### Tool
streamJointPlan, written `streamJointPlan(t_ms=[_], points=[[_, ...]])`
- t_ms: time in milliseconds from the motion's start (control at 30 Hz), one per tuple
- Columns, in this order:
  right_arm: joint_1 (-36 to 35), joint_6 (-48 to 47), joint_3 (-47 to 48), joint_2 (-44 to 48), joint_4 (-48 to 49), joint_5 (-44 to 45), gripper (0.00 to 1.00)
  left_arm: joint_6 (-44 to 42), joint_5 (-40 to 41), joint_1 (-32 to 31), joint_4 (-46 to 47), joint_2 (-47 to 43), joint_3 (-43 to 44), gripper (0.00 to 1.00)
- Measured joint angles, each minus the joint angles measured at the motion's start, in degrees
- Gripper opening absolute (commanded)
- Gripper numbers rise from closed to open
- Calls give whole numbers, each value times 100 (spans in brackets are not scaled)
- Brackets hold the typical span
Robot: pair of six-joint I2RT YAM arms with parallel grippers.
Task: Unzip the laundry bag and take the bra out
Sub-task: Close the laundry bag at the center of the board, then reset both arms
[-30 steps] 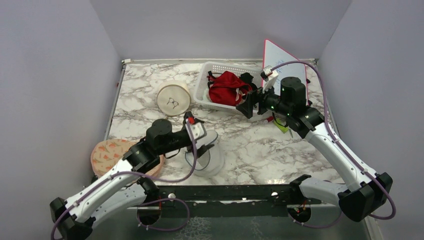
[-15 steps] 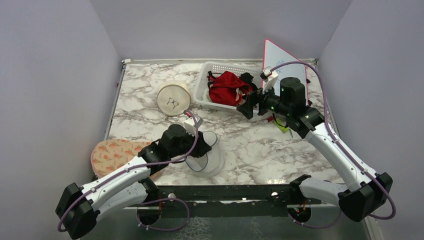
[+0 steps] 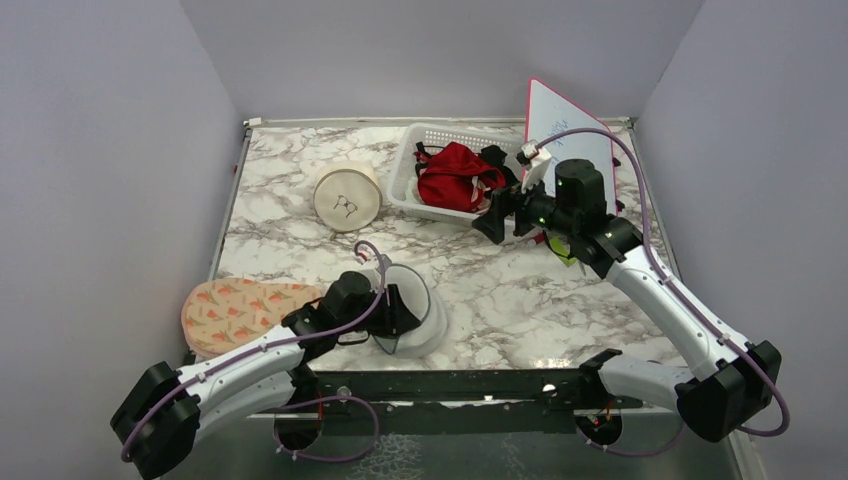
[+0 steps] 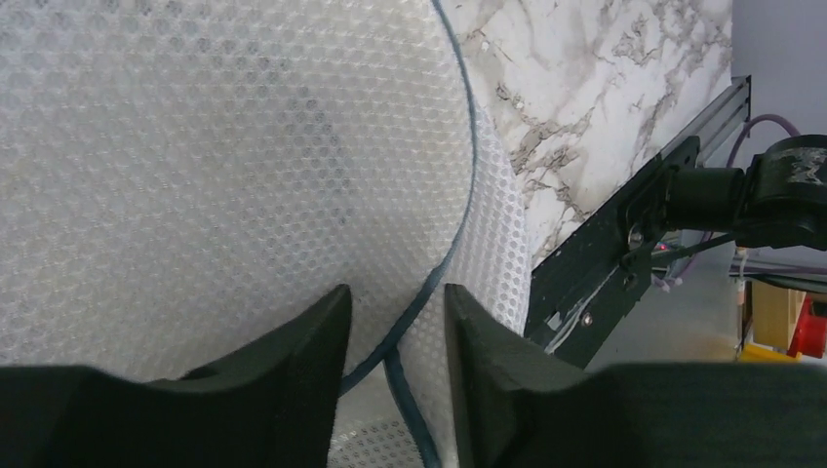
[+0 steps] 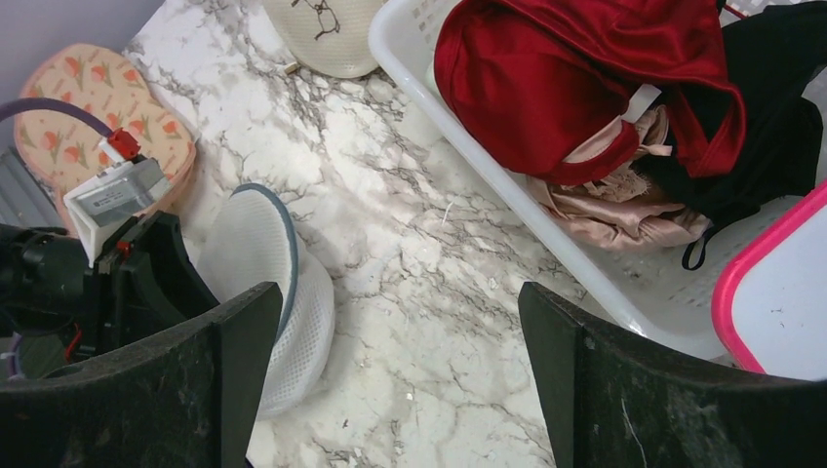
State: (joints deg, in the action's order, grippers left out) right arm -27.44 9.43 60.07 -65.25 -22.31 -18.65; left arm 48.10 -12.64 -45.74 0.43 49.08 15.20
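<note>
The laundry bag [image 3: 418, 298] is a round white mesh drum near the table's front edge, also seen in the right wrist view [image 5: 265, 255]. Its grey-blue zip ring [image 4: 458, 219] runs around the flat top, which tilts up toward the back. My left gripper [image 3: 386, 318] sits at the bag's near-left rim. In the left wrist view the left gripper [image 4: 397, 294] is partly open around the rim, with zip ring and mesh between its fingers. My right gripper [image 3: 488, 218] hovers open above the marble beside the basket, with nothing between the fingers of the right gripper [image 5: 398, 302]. The bra is hidden.
A white basket [image 3: 408, 160] at the back holds a red garment [image 3: 455, 175] and darker cloth. A cream round case [image 3: 347, 197] lies left of it. A peach patterned pouch [image 3: 235, 305] lies at the front left. A pink-rimmed white board [image 3: 560, 115] leans at the back right.
My left gripper dropped from above the bag to its near-left rim and went from wide open to partly open around it. The bag's top now tilts. The right gripper barely moved.
</note>
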Motion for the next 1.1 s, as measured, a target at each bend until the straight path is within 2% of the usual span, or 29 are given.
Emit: streamJointPlan(t_ms=[200, 333, 433, 667, 800, 967, 1100], points=[[0, -9, -9, 35, -24, 15, 90, -87, 0, -2, -7, -129, 153, 65], [0, -26, -15, 133, -59, 42, 90, -472, 39, -2, -280, -129, 732, 81], [0, -50, -17, 249, -96, 83, 90, -789, 181, -2, -433, -138, 1237, 89], [0, -262, -55, 844, -201, 190, 95, -1685, 1143, 39, -979, -138, 2559, 99], [-2, -328, -55, 1338, -232, 544, 100, -2293, 2107, 101, -1193, -122, 3353, 99], [-2, -378, -46, 2050, -258, 1128, 100, -3191, 3331, 334, -1073, -122, 4236, 99], [-2, -376, -13, 2640, -238, 1541, 100, -3762, 3897, 529, -879, -216, 4627, 99]])
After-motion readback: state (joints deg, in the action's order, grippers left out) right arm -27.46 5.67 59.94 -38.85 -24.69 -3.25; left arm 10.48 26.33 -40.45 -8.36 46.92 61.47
